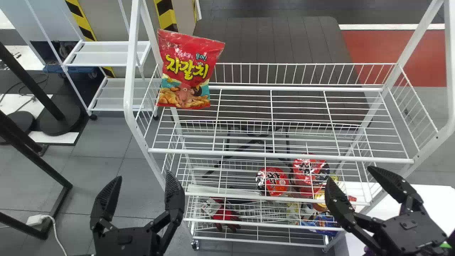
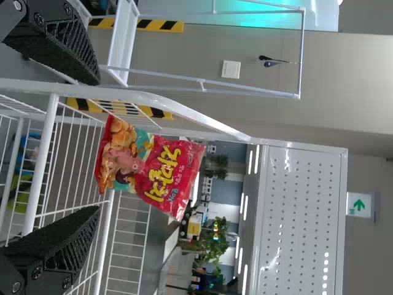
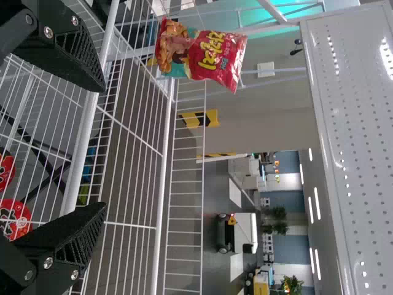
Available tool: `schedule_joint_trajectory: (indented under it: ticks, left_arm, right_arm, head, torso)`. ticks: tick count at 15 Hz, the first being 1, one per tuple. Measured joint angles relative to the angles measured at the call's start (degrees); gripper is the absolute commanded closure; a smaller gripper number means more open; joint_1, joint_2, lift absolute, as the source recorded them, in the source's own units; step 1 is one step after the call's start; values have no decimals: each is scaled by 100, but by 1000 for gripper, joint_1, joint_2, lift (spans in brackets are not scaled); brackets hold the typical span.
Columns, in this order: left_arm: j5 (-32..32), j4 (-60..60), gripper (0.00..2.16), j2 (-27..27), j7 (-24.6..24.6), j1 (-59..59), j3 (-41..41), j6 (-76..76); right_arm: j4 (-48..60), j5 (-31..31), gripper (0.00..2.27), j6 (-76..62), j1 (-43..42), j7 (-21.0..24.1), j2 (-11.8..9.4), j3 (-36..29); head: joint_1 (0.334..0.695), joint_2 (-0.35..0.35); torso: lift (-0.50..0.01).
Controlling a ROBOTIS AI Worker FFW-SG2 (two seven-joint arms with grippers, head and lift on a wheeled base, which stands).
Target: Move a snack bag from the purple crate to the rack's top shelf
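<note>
Since the snack bag [image 1: 185,71] stands upright at the top shelf's [image 1: 298,88] left end, we judge it placed; with left hand [image 1: 144,175] and right hand [image 1: 350,173] spread, we should retreat smoothly, clearing the front rail [image 1: 280,155].

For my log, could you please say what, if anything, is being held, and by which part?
Nothing: the left gripper and right gripper are open; the bag stands on the top shelf.
</note>
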State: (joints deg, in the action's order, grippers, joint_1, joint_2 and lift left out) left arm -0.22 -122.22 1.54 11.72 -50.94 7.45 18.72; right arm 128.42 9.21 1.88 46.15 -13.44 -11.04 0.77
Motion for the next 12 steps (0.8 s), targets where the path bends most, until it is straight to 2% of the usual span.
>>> schedule_joint_trajectory:
  ticks: [8, 12]
  left_arm:
    - [-353, -380, 83, 5, 331, 14, 70, -715]
    - [-394, -563, 83, 21, 340, 1, 38, -726]
  right_arm:
    - [138, 19, 171, -172, -60, -3, -37, -23]
    - [123, 28, 171, -119, -229, 0, -69, -40]
  head:
    - [695, 73]
    - [695, 75]
  torso:
    - [1]
    - [1]
